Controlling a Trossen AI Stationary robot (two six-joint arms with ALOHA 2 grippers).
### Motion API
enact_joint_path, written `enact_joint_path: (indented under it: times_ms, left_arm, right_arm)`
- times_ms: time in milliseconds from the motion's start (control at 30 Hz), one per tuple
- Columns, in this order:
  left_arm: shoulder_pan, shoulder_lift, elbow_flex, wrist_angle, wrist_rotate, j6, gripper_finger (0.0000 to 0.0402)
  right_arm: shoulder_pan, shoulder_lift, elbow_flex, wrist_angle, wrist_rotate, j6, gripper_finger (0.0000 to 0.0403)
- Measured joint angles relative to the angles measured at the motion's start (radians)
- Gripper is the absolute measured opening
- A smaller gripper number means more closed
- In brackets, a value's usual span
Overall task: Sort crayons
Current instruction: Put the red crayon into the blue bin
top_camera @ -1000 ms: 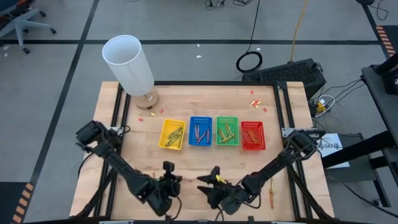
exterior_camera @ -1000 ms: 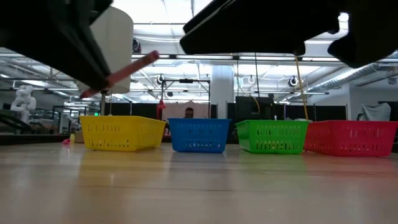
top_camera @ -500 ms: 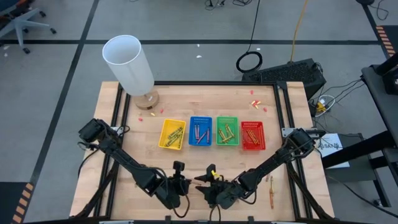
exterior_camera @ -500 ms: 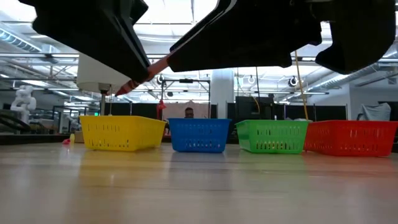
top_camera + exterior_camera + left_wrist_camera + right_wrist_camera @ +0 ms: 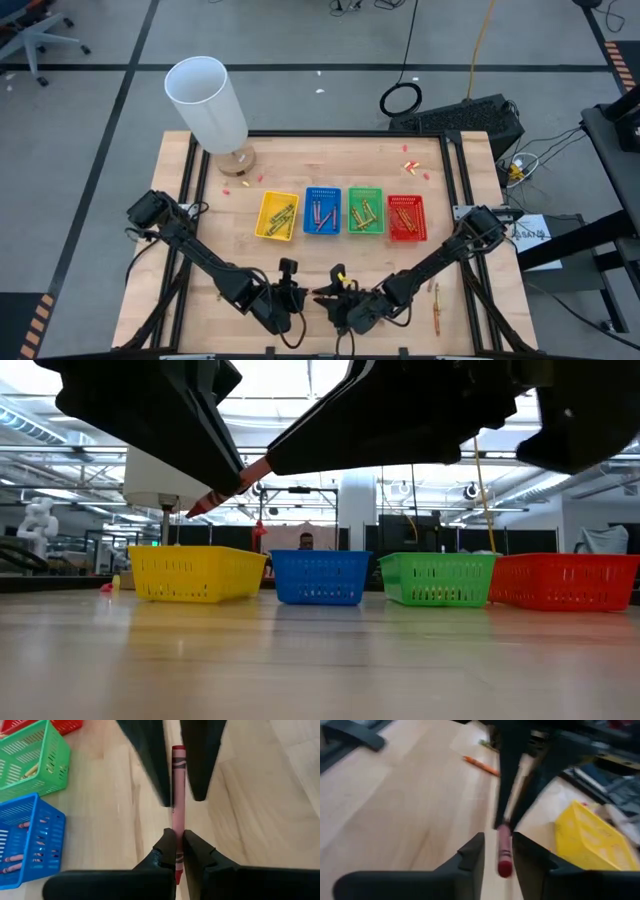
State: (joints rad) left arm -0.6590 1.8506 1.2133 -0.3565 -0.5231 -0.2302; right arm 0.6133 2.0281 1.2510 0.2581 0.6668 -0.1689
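Note:
A red crayon (image 5: 178, 785) hangs in the air over the table's near middle, with my left gripper (image 5: 178, 837) shut on one end. My right gripper (image 5: 498, 845) faces it from the right, closing. Its fingers stand close on either side of the crayon's free end (image 5: 504, 862). In the high view the two grippers (image 5: 290, 288) (image 5: 332, 292) meet near the front edge. Other crayons lie in the yellow (image 5: 277, 215), blue (image 5: 322, 211), green (image 5: 365, 211) and red (image 5: 406, 217) trays. My left gripper pinches the crayon near its pointed end (image 5: 176, 862) between its two fingers. The crayon runs along the fingers and sticks out well past their tips. It is lifted clear of the table and slants in the low view (image 5: 228, 490). My right gripper flanks the free end; whether its fingers touch it I cannot tell.
A tall white cylinder (image 5: 205, 100) stands at the far left corner. One orange crayon (image 5: 436, 305) lies on the table near the right front. Small red-pink scraps (image 5: 410, 165) lie behind the trays. Bare wood lies between the trays and the grippers.
My left gripper has gone toward the table's right, toward my right gripper, carrying the crayon and turning a little, then kept still. My right gripper's fingers have drawn closer together around the crayon's free end.

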Motion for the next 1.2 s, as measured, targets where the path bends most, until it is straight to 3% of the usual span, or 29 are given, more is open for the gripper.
enact_joint_path:
  times_ms: [100, 333, 567, 933, 1067, 1200]
  left_arm:
    - [-0.001, 0.0, 0.0, 0.0, 0.008, 0.0, 0.0011]
    - [-0.001, 0.0, 0.0, 0.0, 0.018, -0.005, 0.0011]
    - [0.0, 0.0, 0.0, 0.008, 0.048, -0.073, 0.0015]
    - [-0.031, -0.026, 0.0, 0.004, 0.045, -0.105, 0.0129]
    - [-0.046, -0.074, 0.0, -0.003, 0.027, -0.113, 0.014]
    - [-0.077, -0.134, 0.0, -0.072, -0.064, -0.173, 0.014]
  right_arm:
    - [-0.01, 0.0, 0.0, 0.0, -0.063, 0.014, 0.0061]
    - [-0.015, 0.0, 0.0, 0.0, -0.067, 0.026, 0.0015]
    - [-0.015, 0.0, 0.0, 0.0, -0.071, 0.027, 0.001]
    - [-0.001, -0.011, 0.0, -0.042, -0.07, 0.035, 0.0012]
    - [0.009, -0.011, 0.0, -0.048, -0.069, 0.029, 0.0012]
    - [0.017, -0.018, 0.0, -0.066, -0.068, 0.025, 0.0012]
